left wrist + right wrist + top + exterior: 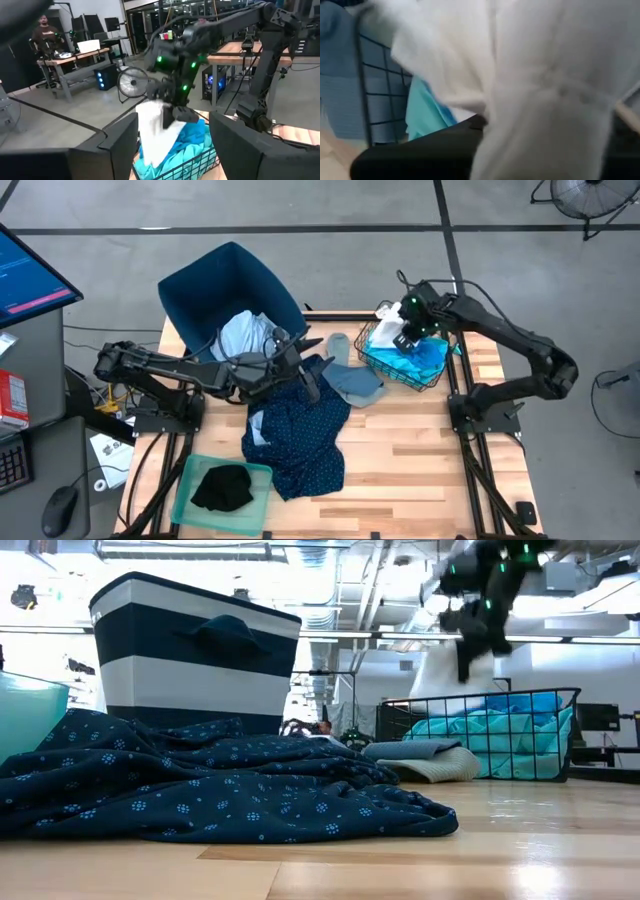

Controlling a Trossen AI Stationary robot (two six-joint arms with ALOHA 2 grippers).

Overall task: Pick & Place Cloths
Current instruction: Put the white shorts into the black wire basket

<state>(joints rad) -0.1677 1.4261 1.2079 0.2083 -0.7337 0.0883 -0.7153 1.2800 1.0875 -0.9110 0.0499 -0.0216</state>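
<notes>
No readable text, labels, brands, numbers or signs anywhere.

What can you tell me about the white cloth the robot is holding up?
The white cloth is soft, thin fabric, hanging limp and crumpled from the right gripper, which is shut on its top. It dangles over the black wire basket, its lower end among the turquoise and blue cloths inside. In the right wrist view it fills most of the picture, showing a stitched seam.

We see the bin (225,285) at the counter's (420,450) back left, the basket (400,365) back right, the tray (195,500) front left, and a big cloth (300,430) between.
</notes>
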